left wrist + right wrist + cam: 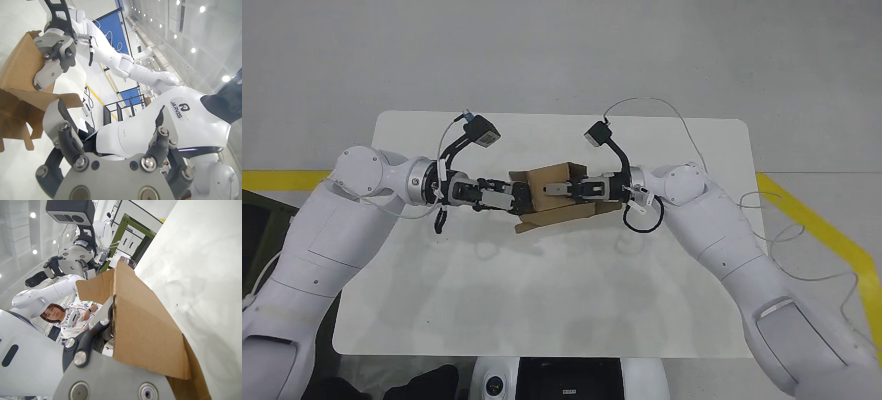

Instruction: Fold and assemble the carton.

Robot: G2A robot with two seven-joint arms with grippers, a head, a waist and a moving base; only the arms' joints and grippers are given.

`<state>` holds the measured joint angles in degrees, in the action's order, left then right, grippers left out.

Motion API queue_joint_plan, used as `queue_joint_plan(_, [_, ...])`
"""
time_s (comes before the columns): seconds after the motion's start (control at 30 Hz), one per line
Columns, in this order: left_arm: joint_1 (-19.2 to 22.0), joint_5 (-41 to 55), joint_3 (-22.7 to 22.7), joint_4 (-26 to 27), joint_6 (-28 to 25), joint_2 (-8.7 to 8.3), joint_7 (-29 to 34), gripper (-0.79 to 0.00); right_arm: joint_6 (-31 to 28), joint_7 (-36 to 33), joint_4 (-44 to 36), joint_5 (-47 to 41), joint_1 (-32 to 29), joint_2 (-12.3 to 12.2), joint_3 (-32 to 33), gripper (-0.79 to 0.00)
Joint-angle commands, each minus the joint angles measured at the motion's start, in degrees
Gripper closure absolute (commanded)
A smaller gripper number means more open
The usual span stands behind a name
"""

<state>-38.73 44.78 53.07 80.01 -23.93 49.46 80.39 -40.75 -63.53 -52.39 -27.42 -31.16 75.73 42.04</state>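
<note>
The left gripper has its jaws wide apart. 1 of its 2 fingers touches the edge of a brown flap at the near end of the carton. The other finger stands free in the air, well apart from the cardboard. Nothing sits between the jaws.

The right gripper has its jaws closed on a wall of the carton. In the left wrist view, 1 grey finger presses flat on the outer face of that wall, near its edge, and the second finger is hidden behind the cardboard. In the right wrist view, the wall's cut edge runs in between the jaws, with 1 finger showing on 1 side of it and the panel covering the rest.

The carton is plain brown cardboard, partly opened, with flaps sticking out at both ends. It lies between the 2 grippers, which face each other from opposite ends, the left arm extending from the left side and the right arm from the right. It is over the middle of a white surface, toward the far half. Its underside is held clear of the surface. In the top view a shadow lies just below it.
</note>
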Motion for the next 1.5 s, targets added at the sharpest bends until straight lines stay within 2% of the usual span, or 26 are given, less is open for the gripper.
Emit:
queue_joint_plan(0.0, [0.0,-0.7,-0.3,-0.2,-0.4,0.19,-0.4,-0.785,0.0,0.0,-0.3,0.1,-0.1,0.1,-0.1,0.0])
queue_joint_plan(0.7, [0.9,-3.6,-0.9,-1.2,-1.5,1.21,-1.5,-0.785,0.4,-0.4,-0.3,1.2,0.1,1.5,-0.1,0.0])
queue_joint_plan(1.13, [0.5,-3.6,0.5,-4.2,-2.1,1.08,-2.1,-0.785,0.0,0.0,-0.3,2.3,-1.4,-0.1,4.5,0.0])
queue_joint_plan(1.47, [1.4,-4.3,0.5,-6.7,-2.4,1.44,-2.5,-0.785,1.8,-1.8,-3.6,2.8,-2.5,0.0,4.0,0.0])
